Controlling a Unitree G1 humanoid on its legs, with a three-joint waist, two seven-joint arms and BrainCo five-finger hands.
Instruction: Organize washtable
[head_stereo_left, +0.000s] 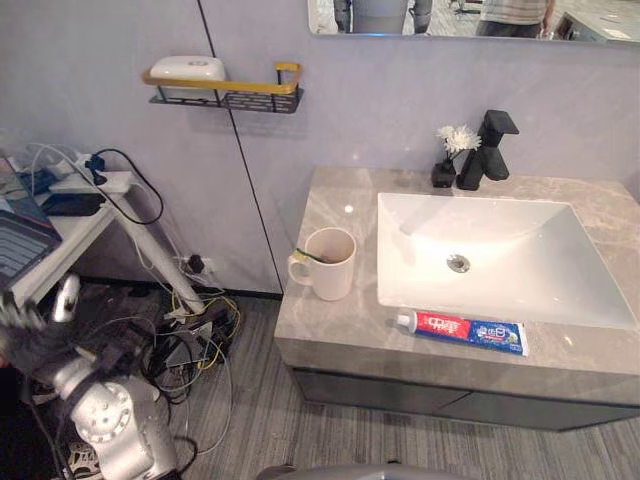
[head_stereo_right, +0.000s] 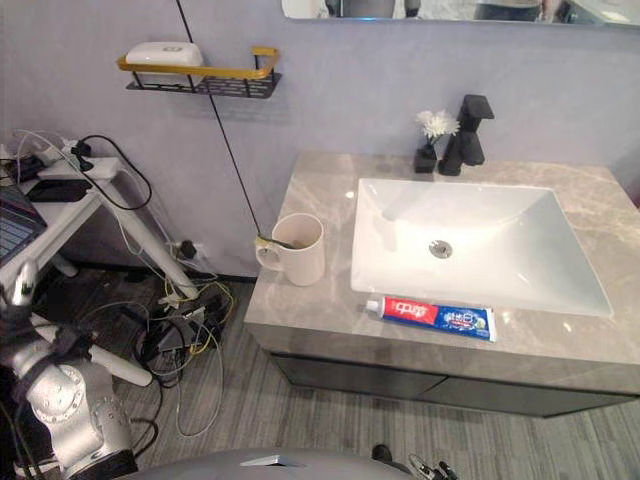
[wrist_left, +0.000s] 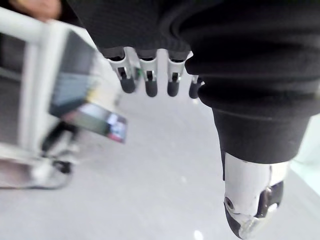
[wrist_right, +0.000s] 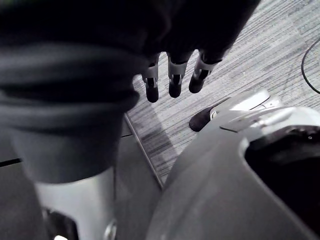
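Loosely extended, left hand fingers, right hand fingers

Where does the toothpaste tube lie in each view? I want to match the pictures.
Left eye view: toothpaste tube on the counter's front strip, before the sink, right of centre.
Right eye view: same tube, nearer centre.
Left wrist view: left hand before a pale surface.
Right wrist view: right hand above floor.
Shared landmark: cream mug left of the sink.
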